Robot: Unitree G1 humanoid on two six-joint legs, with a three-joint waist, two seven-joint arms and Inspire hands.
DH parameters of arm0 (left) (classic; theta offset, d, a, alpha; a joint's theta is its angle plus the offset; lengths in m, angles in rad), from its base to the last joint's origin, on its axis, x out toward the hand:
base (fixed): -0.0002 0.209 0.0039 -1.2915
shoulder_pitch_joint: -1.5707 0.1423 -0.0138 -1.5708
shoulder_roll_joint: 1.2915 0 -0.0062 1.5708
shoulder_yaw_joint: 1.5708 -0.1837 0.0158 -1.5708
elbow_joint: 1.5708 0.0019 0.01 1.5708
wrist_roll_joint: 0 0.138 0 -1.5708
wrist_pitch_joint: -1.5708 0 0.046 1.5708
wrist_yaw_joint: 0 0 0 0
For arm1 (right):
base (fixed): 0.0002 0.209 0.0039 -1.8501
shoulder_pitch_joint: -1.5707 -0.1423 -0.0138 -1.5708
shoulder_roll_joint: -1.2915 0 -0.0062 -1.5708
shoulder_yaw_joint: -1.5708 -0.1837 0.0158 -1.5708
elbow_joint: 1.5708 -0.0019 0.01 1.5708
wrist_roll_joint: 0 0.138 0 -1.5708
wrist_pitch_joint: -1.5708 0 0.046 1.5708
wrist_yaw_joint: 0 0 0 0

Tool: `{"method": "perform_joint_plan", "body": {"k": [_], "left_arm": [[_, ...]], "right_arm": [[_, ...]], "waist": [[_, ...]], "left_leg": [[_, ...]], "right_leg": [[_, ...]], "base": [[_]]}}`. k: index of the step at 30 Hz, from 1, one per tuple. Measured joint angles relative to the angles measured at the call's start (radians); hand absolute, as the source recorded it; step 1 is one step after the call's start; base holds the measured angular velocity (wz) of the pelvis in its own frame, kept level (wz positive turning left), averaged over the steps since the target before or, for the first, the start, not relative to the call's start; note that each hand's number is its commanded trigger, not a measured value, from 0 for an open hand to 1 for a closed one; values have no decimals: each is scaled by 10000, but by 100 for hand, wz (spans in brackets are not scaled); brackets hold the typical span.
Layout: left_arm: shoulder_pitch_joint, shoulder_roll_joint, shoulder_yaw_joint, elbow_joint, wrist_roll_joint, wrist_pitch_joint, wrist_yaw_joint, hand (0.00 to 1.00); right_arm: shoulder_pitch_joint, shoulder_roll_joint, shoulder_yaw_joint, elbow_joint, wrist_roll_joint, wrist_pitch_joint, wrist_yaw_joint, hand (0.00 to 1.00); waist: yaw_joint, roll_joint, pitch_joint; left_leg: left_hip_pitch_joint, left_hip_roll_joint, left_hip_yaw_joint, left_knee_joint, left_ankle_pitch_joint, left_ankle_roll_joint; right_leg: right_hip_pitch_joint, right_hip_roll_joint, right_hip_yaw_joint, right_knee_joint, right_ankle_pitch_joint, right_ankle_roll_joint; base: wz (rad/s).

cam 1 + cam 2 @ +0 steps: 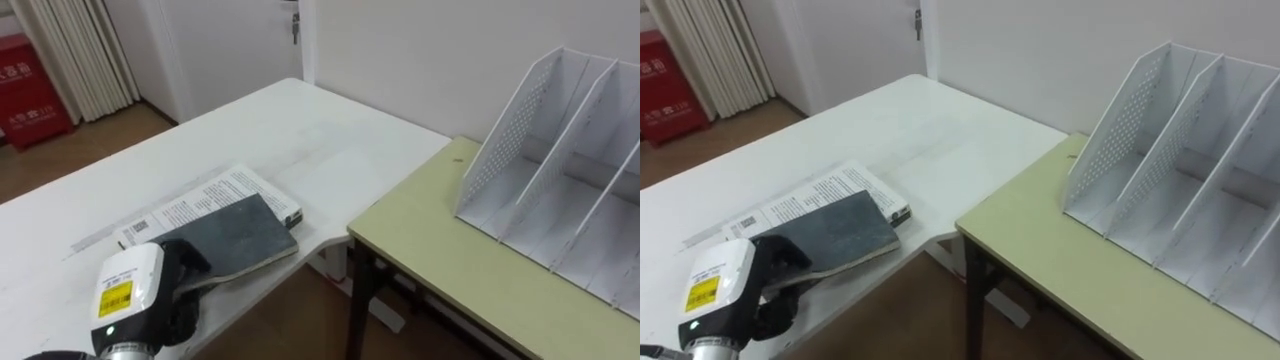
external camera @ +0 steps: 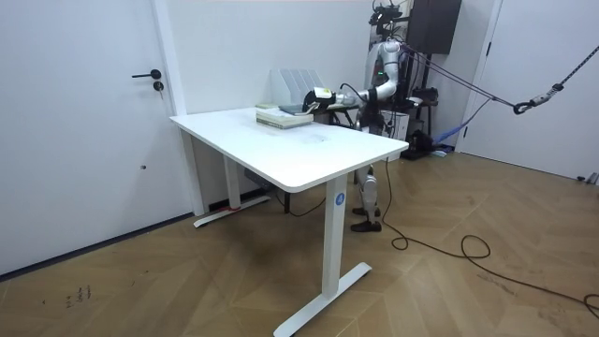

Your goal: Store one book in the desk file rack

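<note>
A: What is the left hand [image 1: 185, 268] doing?

B: It sits at the near left corner of the grey book [image 1: 240, 232], with a dark part of it lying on top of the cover. Another dark part is below the cover, and the hand is closing to grip the book.

A: And the book itself?

B: It lies flat, just ahead and to the right of the hand, and its near edge runs along the rim of the white table [image 1: 300, 130]. Under it, sticking out on the far side from the hand, is a printed booklet [image 1: 215, 195].

A: What lies further out?

B: To the right of the hand, past the table's corner, stands a green desk [image 1: 450, 260]. The file rack [image 1: 560, 170] stands on it, upright and white, with a perforated side wall. It is well apart from the hand and the book.

A: Where does the robot stand?

B: In the room view it is at the far side of the white table, with one arm stretched out to the books.
</note>
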Motion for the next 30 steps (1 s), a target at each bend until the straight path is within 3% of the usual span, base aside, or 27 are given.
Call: {"method": "perform_joint_plan", "body": {"k": [14, 20, 25, 26, 27, 30], "left_arm": [[6, 9, -14, 42, -36, 7, 18, 100], [-148, -5, 65, -34, -943, -108, 127, 100], [-162, 3, 219, -582, -1849, -274, -382, 100], [-163, 9, 221, -818, -2152, -292, -522, 100], [-161, 15, 241, -1024, -2577, -363, -640, 100], [-170, 23, 208, -1230, -3998, -709, -895, 100]], "right_arm": [[6, -1, 11, -75, 57, -4, -3, 0], [-4, 1, -12, -439, 371, -36, -29, 0], [-59, -4, 4, -898, 401, -582, -34, 0], [-85, -7, 3, -928, 484, -733, -21, 0], [-85, -1, 1, -987, 614, -863, 5, 0], [-115, 84, 51, -1503, 890, -1181, 81, 0]], "waist": [[-5, -24, 19], [1, -18, 20], [18, -49, 27], [6, -79, 80], [36, -98, 126], [211, -84, 124]], "left_leg": [[164, -1, 15, 0, 1, -1], [137, 1, 53, 1, 1, -1], [-149, 22, 49, 57, 8, 9], [-207, 35, 55, 67, 13, 18], [-219, 38, 87, 69, 14, 20], [-329, 46, 122, 82, 13, 21]], "right_leg": [[130, -45, 82, -22, -54, 10], [63, -40, 116, -24, -51, 5], [-169, -55, 124, -27, -34, 8], [-208, -57, 133, -28, -33, 10], [-237, -59, 160, -26, -33, 10], [-378, -55, 245, -19, -26, 11]], "base": [[0], [-1], [5], [9], [5], [-7]]}}
